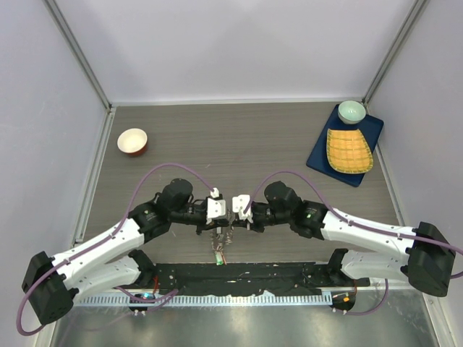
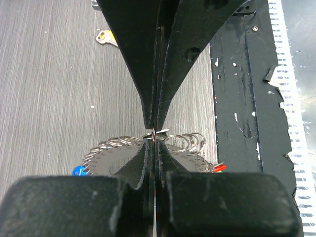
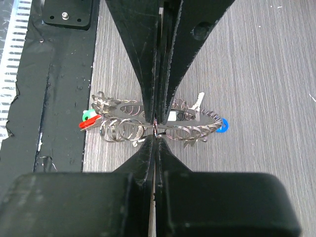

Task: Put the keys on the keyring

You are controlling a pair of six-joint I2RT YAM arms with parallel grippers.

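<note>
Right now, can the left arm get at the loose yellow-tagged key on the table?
Probably not yet: the left pincer is shut on the keyring and would have to let go first. The right pincer also stands between it and the yellow-tagged key.

My left fingers (image 2: 133, 59) hide the middle of the keyring (image 2: 106, 155), and my right fingers (image 3: 131, 54) hide its middle in their own view. The top edge cuts off a silver piece (image 2: 94, 3). From above, the keys (image 1: 219, 244) are too small to separate.
</note>
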